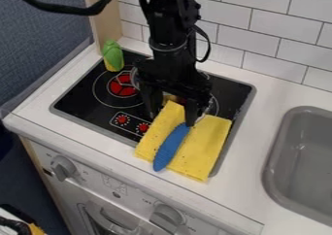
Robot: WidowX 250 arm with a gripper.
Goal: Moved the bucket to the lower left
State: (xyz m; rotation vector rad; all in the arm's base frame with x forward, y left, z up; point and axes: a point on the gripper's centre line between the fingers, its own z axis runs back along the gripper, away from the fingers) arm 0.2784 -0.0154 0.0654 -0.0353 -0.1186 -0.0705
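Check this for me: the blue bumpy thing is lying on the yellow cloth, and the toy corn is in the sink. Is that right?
Not quite: the toy corn isn't in the sink. The camera view shows it at the back left corner of the stove. The blue bumpy thing is lying on the yellow cloth, just as you said.

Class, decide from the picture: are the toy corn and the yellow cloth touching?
Apart. The camera view shows black stovetop between the toy corn, at its upper left, and the yellow cloth, which overhangs its front edge.
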